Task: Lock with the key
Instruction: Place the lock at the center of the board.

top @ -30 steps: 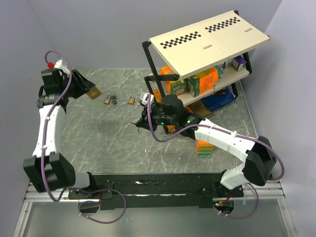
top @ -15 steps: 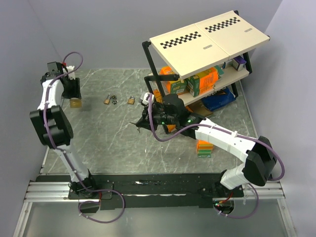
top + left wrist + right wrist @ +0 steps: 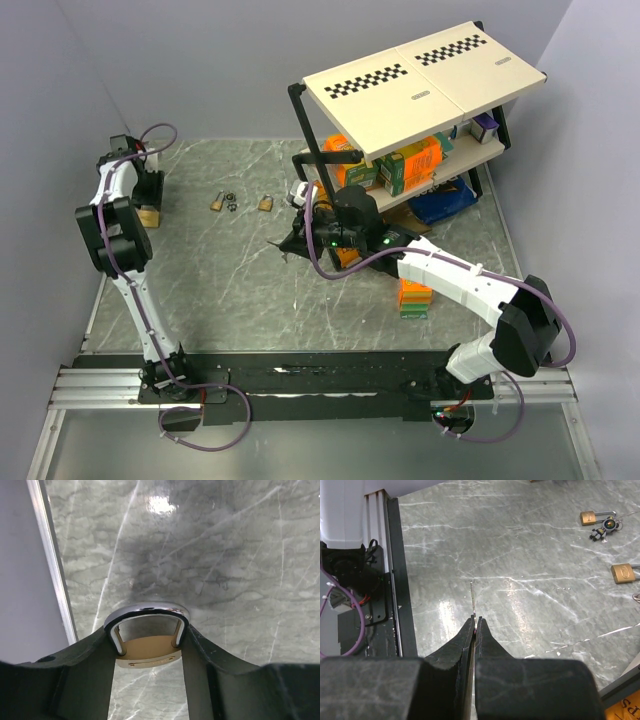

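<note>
**First onlooker:** Left gripper (image 3: 147, 641), at the table's (image 3: 230, 285) far left edge, has its jaws partly closed and clamped on the padlock (image 3: 150, 655). The chrome shackle is pinched and the brass body juts out ahead. I can't tell whether it touches the marble.

**Second onlooker:** And the right gripper (image 3: 475, 623)?

**First onlooker:** Mid-table, well apart from the lock, its fingers pressed tight together on the key (image 3: 472, 600). Only a thin blade shows, seen edge-on. Two spare padlocks (image 3: 266, 203) lie untouched between the arms.

**Second onlooker:** How would that lock handle?

**First onlooker:** Solid metal, I'd say, so dense for its size, rigid and nothing fragile. Polished brass looks slick, so the flat sides of the body are the place to squeeze, leaving the keyhole end free. The key looks light and stiff but thin. Pinched that narrowly, it could pivot when turned.
</note>
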### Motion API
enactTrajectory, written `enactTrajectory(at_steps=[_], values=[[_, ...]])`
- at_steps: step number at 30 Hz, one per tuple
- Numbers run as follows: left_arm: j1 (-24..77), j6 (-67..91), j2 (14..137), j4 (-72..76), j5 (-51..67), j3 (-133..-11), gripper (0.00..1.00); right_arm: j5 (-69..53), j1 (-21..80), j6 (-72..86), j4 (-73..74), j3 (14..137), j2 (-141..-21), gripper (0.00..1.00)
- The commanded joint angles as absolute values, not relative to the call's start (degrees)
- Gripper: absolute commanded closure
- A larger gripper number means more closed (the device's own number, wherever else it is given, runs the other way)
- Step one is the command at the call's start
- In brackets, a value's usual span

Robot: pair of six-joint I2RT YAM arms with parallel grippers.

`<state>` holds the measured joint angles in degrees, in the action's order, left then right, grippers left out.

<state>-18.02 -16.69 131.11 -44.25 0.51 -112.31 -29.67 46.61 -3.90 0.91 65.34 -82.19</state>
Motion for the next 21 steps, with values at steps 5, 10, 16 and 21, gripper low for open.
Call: enactTrajectory(at_steps=[5,10,16,21], values=[[-18.3,-19.3,133.9,-38.7,-1.0,-114.1,0.99,-31.6,45.4,-3.6,1.6,67.8,-80.8,1.0],[-18.3,-20.0,135.0,-36.8,0.2,-113.3,0.83,-31.6,45.4,-3.5,2.1,68.6,-81.3,1.0],[-18.3,-20.0,134.9,-34.5,0.8,-112.7,0.64,-31.2,45.4,-3.3,2.5,69.4,-81.7,1.0],[-18.3,-20.4,133.6,-35.3,1.8,-113.4,0.39,-30.8,45.4,-3.3,2.6,69.7,-81.5,1.0]])
